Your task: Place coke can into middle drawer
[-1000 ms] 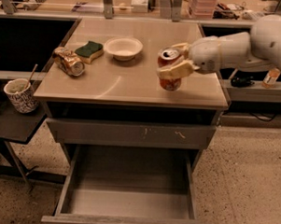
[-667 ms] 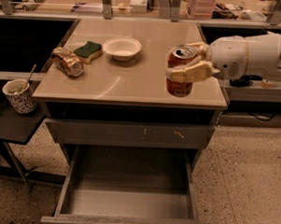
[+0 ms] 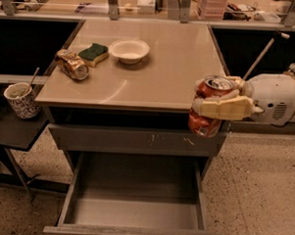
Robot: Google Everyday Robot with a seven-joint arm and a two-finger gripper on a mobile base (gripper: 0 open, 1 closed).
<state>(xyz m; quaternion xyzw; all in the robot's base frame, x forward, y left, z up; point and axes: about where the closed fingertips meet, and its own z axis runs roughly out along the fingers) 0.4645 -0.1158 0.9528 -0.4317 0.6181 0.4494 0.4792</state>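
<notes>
Hanging past the tabletop's (image 3: 154, 75) front-right corner, your gripper (image 3: 201, 98) has fingers (image 3: 222, 108) clamped on the coke can (image 3: 202, 126); middle drawer (image 3: 133, 213) sits wide open below.

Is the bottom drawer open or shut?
Open: the drawer is pulled out, its floor showing. The tool holds the can by the table's front right corner.

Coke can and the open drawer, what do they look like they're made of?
The coke can: thin metal, likely aluminium, with glossy red paint and a bare silver top. It is held by the gripper at the front edge of the table. The drawer: probably sheet metal, matte grey, with smooth flat floor and walls.
</notes>
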